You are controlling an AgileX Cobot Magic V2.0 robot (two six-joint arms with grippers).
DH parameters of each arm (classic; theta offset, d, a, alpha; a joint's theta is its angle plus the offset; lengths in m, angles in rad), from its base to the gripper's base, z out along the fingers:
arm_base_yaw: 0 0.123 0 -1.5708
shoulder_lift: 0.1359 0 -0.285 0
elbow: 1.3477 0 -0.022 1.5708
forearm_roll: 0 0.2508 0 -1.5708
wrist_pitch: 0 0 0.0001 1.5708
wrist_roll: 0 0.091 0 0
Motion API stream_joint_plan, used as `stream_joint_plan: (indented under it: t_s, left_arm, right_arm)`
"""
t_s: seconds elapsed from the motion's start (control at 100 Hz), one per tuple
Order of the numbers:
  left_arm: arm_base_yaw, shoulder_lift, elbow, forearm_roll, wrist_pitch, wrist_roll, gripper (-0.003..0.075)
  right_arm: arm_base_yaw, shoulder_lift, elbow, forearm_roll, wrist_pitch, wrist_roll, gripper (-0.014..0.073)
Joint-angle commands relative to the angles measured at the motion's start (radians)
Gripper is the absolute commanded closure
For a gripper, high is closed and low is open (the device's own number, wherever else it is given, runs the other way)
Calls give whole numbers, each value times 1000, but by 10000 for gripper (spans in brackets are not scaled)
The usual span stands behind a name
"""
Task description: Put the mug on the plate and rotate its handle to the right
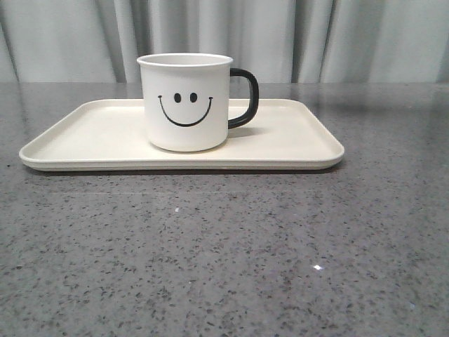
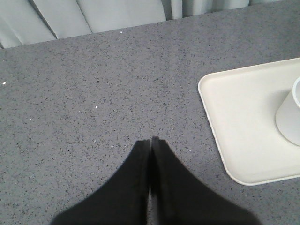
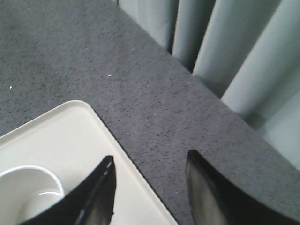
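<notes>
The white mug [image 1: 186, 102] with a black smiley face stands upright on the cream plate [image 1: 84, 133], near its middle. Its black handle [image 1: 245, 97] points to the right in the front view. Neither gripper shows in the front view. My left gripper [image 2: 151, 139] is shut with nothing in it, above bare table beside the plate [image 2: 239, 117]; the mug [image 2: 289, 115] shows at that view's edge. My right gripper [image 3: 149, 158] is open and empty above the plate's rim [image 3: 136, 180], and the mug's rim [image 3: 28, 171] lies next to one finger.
The grey speckled tabletop [image 1: 224, 253] spreads in front of the plate and to both sides. Pale grey curtains [image 1: 295, 35] hang along the table's far edge.
</notes>
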Motion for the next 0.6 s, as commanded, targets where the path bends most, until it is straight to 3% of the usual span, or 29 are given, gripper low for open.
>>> stream_joint_plan:
  t_s: [0.0, 0.29, 0.59]
  left_arm:
    - [0, -7, -22, -10, -76, -7, 740]
    - [0, -7, -22, -10, -96, -7, 740]
    - [0, -7, -22, -10, -105, -7, 740]
  right_arm:
    - [-44, -113, -33, 52, -63, 10, 227]
    - [-164, -257, -33, 75, -145, 37, 256]
    - [-264, -375, -11, 116, -141, 44, 257]
